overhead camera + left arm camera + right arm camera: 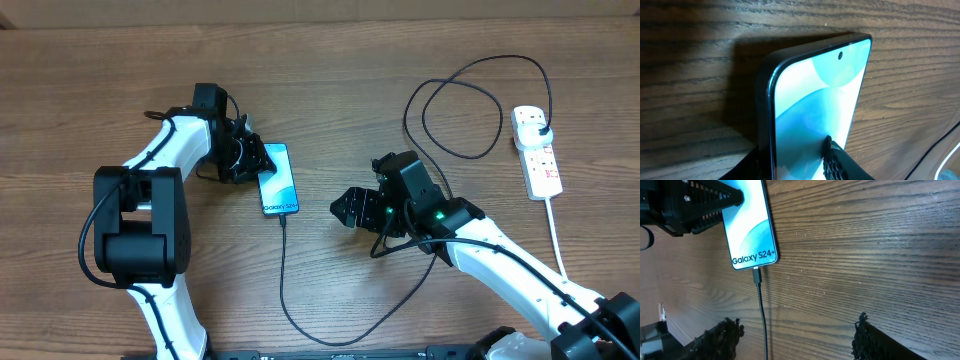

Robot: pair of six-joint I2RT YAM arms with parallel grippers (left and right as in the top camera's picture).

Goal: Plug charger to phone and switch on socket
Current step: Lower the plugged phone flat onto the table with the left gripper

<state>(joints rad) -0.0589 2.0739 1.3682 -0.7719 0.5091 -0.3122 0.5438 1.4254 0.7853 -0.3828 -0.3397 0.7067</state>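
Note:
The phone [278,180] lies on the wooden table with its screen lit, "Galaxy S24+" at its near end. My left gripper [252,160] is part open at the phone's far end. The charger's connector tip [757,275] sits in the phone's [750,230] bottom port. The black cable [283,280] loops round to a white plug [539,127] in the socket [540,165]. My right gripper [340,212] is open and empty right of the phone; the cable [761,325] runs to its left.
The socket's white cord [556,235] runs toward the front right edge. The cable makes a wide loop [460,110] at the back right. My right arm [500,255] lies over part of the cable. My left arm's base [224,355] stands at the left.

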